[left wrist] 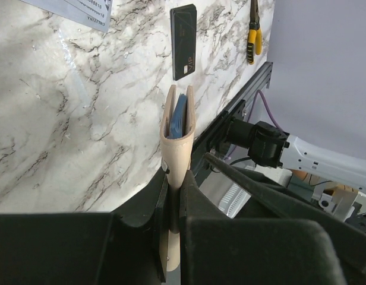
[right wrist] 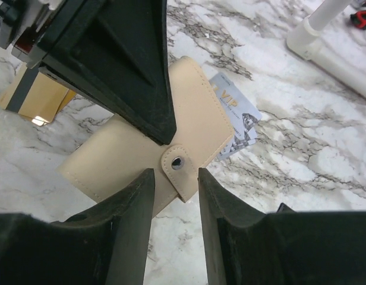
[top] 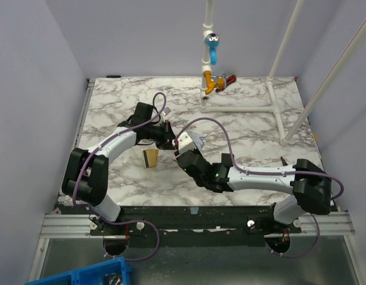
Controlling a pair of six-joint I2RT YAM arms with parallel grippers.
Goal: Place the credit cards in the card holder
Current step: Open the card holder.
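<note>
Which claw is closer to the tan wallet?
Left. The left claw is clamped on the wallet; the right claw is open, straddling its snap tab, contact unclear.

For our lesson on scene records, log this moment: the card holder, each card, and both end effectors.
card holder: clamped by left end effector, blue card showing inside
right end effector: open, straddling the snap tab
gold card: on table, outside holder
silver VIP card: on table, behind holder
black card: on table, outside holder
</note>
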